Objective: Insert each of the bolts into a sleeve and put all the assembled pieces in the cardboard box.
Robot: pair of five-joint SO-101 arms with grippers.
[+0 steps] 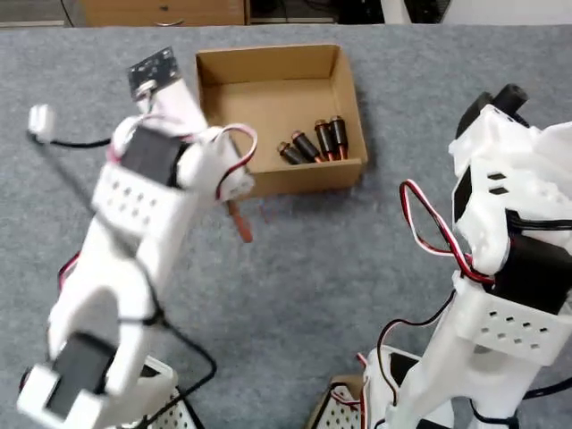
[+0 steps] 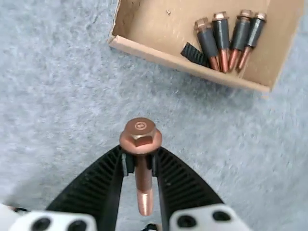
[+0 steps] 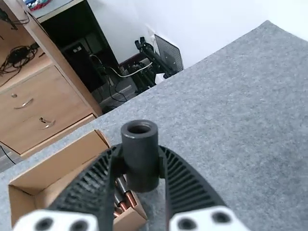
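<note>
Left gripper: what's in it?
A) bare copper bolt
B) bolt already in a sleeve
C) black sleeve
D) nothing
A: the left gripper is shut on a bare copper bolt, with no sleeve on its shank. The black sleeve is held in the right gripper.

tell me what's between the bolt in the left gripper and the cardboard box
Only bare grey table cover, seen in the left wrist view, between the bolt held by the left gripper and the cardboard box wall.
</note>
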